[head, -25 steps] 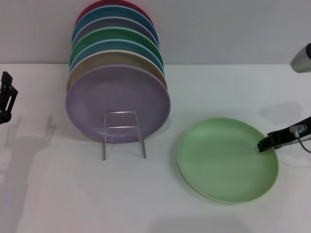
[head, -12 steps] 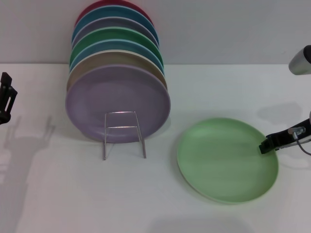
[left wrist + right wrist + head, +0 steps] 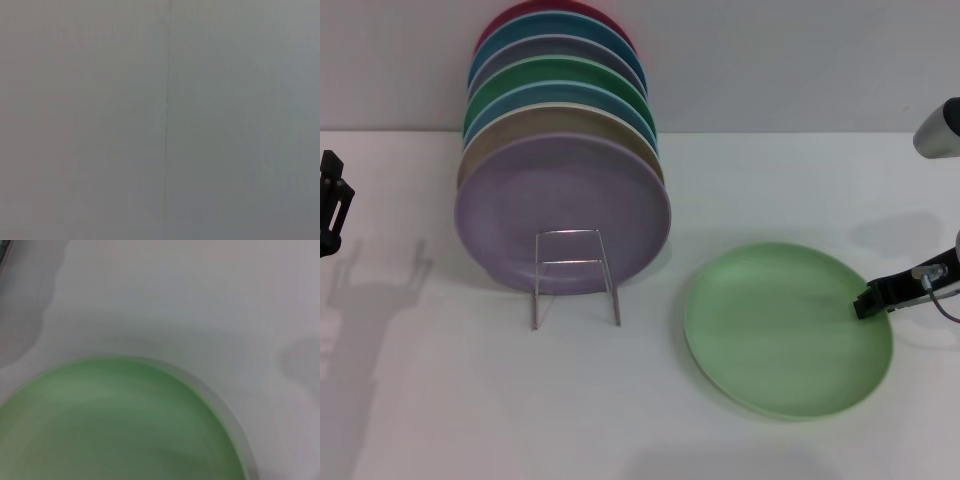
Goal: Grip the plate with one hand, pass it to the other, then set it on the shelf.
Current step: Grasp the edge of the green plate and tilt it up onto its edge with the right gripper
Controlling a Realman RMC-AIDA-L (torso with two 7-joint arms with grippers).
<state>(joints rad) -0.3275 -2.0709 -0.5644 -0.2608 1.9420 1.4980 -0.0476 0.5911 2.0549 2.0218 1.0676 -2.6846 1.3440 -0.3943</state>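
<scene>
Light green plate flat on the white table, right gripper at its edge.

The plate [image 3: 787,328] lies flat on the table [image 3: 440,400], to the right of the shelf [image 3: 574,276], which stands in front of a row of upright plates [image 3: 563,160]. The right gripper [image 3: 870,298] is at the plate's right rim; I cannot tell how far its jaws are open. The left gripper [image 3: 332,200] hangs far left, jaws open.

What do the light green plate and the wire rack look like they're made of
The plate looks like matte plastic or melamine, though glazed ceramic can't be ruled out: an even pastel colour with only a soft, dull sheen. The rack looks like thin bare metal wire, silver with bright glints along its looped front frame.
</scene>
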